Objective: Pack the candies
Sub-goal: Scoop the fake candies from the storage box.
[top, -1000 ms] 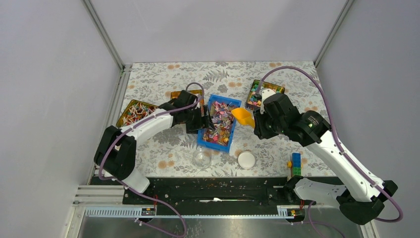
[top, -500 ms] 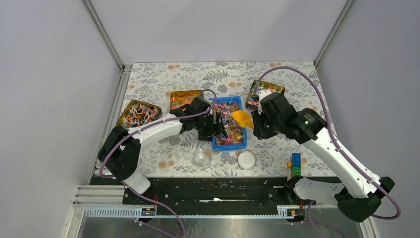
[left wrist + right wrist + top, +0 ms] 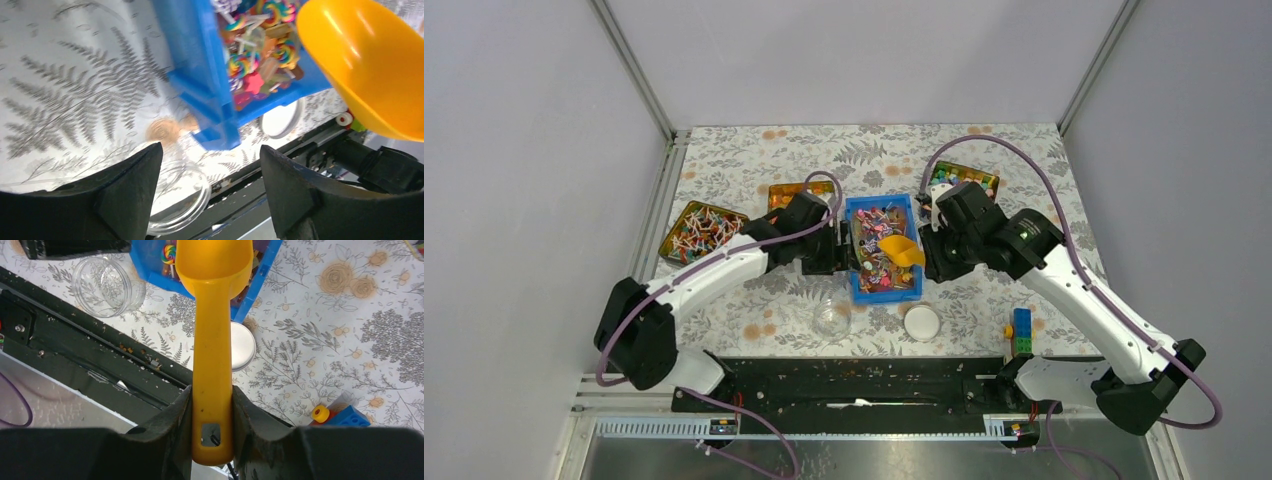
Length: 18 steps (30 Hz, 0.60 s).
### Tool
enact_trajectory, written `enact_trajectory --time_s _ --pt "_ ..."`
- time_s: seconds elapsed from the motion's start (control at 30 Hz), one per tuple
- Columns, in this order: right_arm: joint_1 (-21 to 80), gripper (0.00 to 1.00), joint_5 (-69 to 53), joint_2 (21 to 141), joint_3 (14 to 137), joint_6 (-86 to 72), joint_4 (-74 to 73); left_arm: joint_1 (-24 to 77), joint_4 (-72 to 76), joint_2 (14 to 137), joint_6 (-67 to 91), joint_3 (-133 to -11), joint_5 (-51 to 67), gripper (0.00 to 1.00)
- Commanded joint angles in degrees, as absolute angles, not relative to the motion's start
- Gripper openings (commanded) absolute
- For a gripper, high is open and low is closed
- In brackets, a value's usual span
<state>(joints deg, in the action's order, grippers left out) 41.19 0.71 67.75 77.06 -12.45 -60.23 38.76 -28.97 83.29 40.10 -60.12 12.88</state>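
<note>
The candies (image 3: 876, 248) fill a blue bin (image 3: 855, 210) at mid-table; I also see these candies (image 3: 255, 55) in the left wrist view. My right gripper (image 3: 930, 256) is shut on the handle of an orange scoop (image 3: 900, 250), whose bowl hangs over the bin's right half. In the right wrist view the scoop (image 3: 214, 315) runs straight out from the right gripper (image 3: 212, 410). My left gripper (image 3: 836, 250) stands open above the bin's left wall. The left wrist view shows the left gripper (image 3: 207, 165) with nothing between its fingers and the scoop (image 3: 365, 65) looking empty.
A clear jar (image 3: 832, 318) and its white lid (image 3: 921, 322) sit in front of the bin, near the black rail (image 3: 864, 380). Trays of other sweets stand at far left (image 3: 699, 228), behind the left arm (image 3: 786, 192) and at back right (image 3: 964, 180). Toy bricks (image 3: 1021, 330) lie front right.
The blue bin has slid right and straightened from its tilt, with my left gripper back about where it was. The scoop has moved left and down over the bin.
</note>
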Motion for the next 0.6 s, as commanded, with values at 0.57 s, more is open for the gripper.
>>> enact_trajectory --time_s 0.57 --pt "45.2 0.00 -1.6 77.0 84.6 -16.1 -71.7 36.5 -38.5 70.6 34.9 -48.0 5.6 0.68"
